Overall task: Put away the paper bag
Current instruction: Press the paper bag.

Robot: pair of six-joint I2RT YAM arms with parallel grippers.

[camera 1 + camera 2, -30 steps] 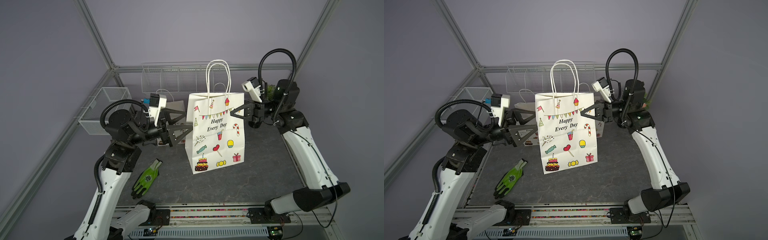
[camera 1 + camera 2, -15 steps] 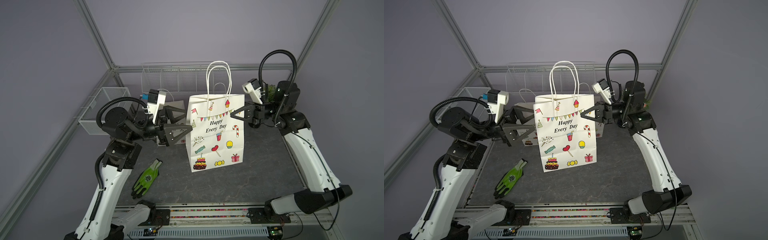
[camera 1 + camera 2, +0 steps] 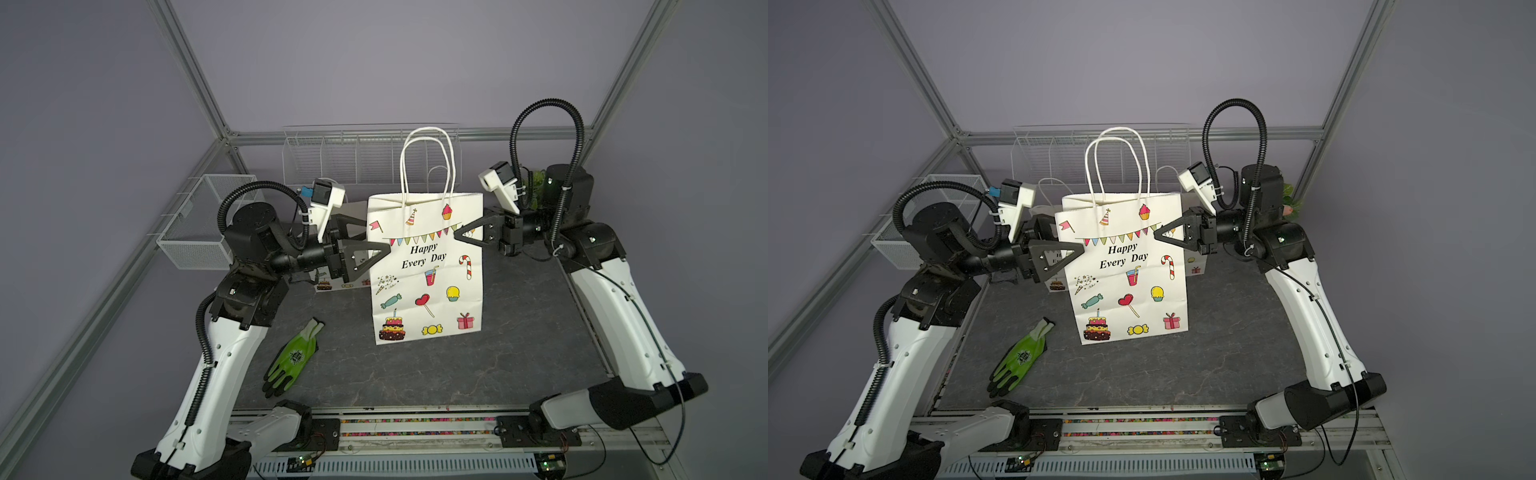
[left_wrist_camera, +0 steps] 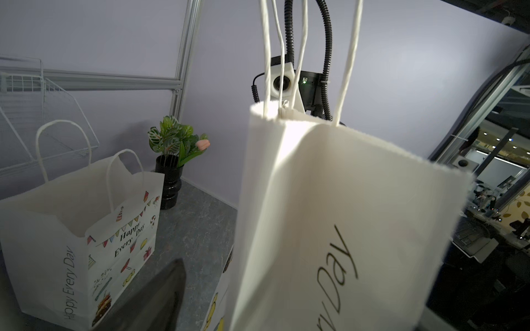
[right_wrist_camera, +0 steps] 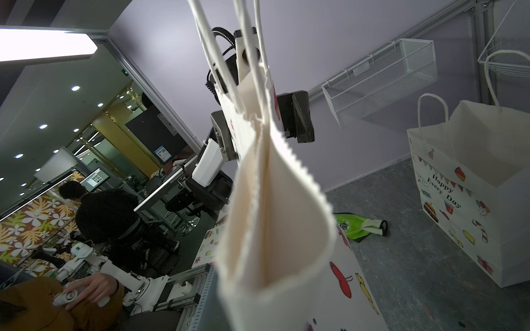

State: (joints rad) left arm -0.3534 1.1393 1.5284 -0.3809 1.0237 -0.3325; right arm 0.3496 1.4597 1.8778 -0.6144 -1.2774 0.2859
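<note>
The white paper bag (image 3: 428, 282) (image 3: 1129, 282) printed "Happy Every Day" hangs upright above mid-table in both top views, its handles up. My right gripper (image 3: 458, 233) (image 3: 1158, 235) is shut on the top of its right edge; the right wrist view shows the pinched bag (image 5: 272, 215) close up, hiding the jaws. My left gripper (image 3: 376, 237) (image 3: 1069, 239) is open and straddles the bag's left edge, one finger in front and one behind. In the left wrist view one dark finger (image 4: 155, 301) shows beside the bag (image 4: 329, 215); the other is hidden behind it.
Another printed bag (image 4: 71, 229) (image 5: 473, 200) stands open behind. A green glove (image 3: 295, 357) (image 3: 1021, 357) lies front left. A white wire rack (image 3: 357, 158) lines the back wall, a mesh basket (image 3: 199, 224) hangs at left, and a potted plant (image 4: 172, 160) is at the back right.
My left gripper has moved a little further over the bag's left edge and its jaws have narrowed slightly. The bag and the right gripper have shifted slightly left.
</note>
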